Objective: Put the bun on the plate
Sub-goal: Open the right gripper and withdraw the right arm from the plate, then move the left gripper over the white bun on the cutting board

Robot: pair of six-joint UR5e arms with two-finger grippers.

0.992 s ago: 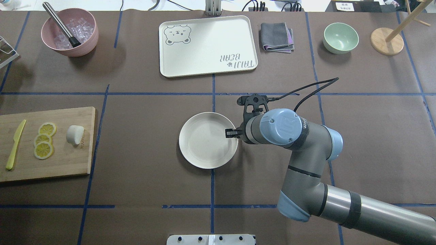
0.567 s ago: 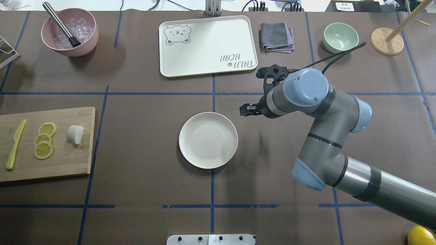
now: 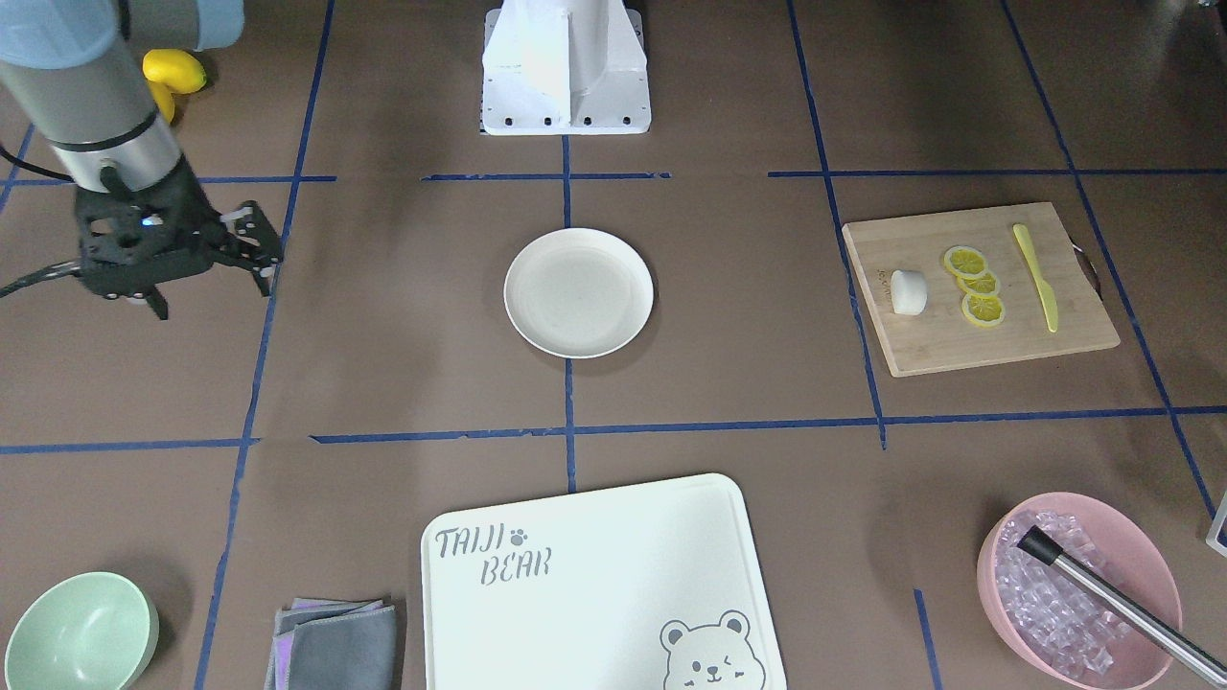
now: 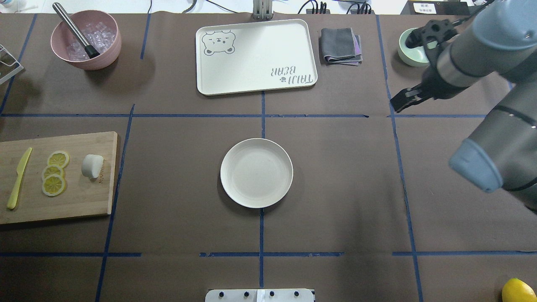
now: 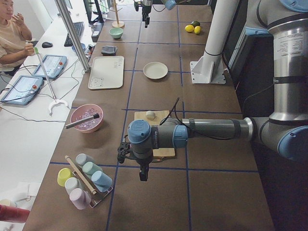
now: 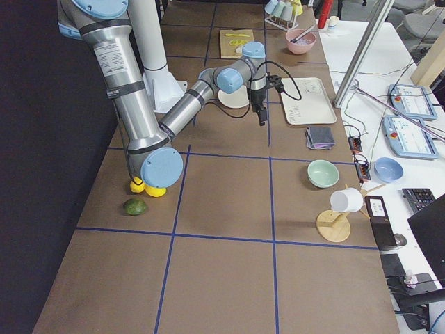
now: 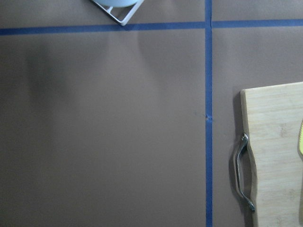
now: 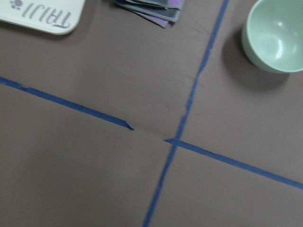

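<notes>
Overhead exterior, bun (image 4: 92, 165) on cutting board (image 4: 71, 201) by its right edge, well left of plate (image 4: 256, 173) mid-table, taped tabletop between, R gripper (image 4: 398, 104) spread, far right, L gripper (image 5: 143, 175) state can't tell

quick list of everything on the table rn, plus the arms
plate: 1, cream-white, table centre, empty
board: 1, wooden, robot's left
bun: 1, white, on board
lemon slices: 3, yellow, on board by bun
knife: 1, yellow-green, on board
tray: 1, white, bear print, far centre
pink bowl: 1, pink, far left, holds ice and metal rod
cloth: 1, grey, right of tray
green bowl: 1, pale green, far right
stand: 1, wooden, far right corner
lemons: 2, yellow, near edge, robot's right
cups: several, pastel, table's left end
right tool: 1, black, open, above table by green bowl
left tool: 1, black, above table off board's outer end, state unclear
</notes>
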